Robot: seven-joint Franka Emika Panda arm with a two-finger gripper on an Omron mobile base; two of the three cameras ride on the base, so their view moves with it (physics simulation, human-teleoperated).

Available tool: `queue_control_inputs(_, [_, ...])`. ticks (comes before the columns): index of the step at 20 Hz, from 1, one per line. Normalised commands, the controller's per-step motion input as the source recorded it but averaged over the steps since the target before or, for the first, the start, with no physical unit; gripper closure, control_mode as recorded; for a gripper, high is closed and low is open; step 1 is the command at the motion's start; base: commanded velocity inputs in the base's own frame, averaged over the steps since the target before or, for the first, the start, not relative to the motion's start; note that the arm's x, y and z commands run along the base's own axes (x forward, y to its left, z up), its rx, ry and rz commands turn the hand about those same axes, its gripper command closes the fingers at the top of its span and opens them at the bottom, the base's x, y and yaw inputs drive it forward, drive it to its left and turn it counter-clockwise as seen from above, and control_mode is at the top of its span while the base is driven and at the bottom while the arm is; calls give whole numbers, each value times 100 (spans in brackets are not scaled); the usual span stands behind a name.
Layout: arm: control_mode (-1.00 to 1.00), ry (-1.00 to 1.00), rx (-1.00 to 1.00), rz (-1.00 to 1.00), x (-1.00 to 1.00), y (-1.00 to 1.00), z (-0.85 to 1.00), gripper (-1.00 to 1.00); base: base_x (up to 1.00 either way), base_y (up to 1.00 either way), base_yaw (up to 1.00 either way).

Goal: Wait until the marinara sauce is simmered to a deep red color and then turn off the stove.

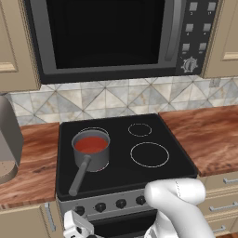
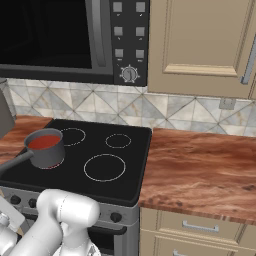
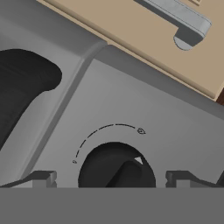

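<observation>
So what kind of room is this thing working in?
A home-style kitchen, though a computer-rendered one. There's a black glass stove with a saucepan of red marinara sauce on it, a microwave mounted above, and wood-look counters with beige cabinets.

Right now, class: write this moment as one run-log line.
sauce: marinara sauce red, in saucepan on stove | claw: open, fingers astride a front knob | knob: not gripped
</observation>
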Motion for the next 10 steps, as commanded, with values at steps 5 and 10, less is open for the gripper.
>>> queue_control_inputs(5, [-100, 0, 0, 0, 0, 0, 0, -100, 0, 0, 0])
queue_control_inputs(10, [-100, 0, 0, 0, 0, 0, 0, -100, 0, 0, 0])
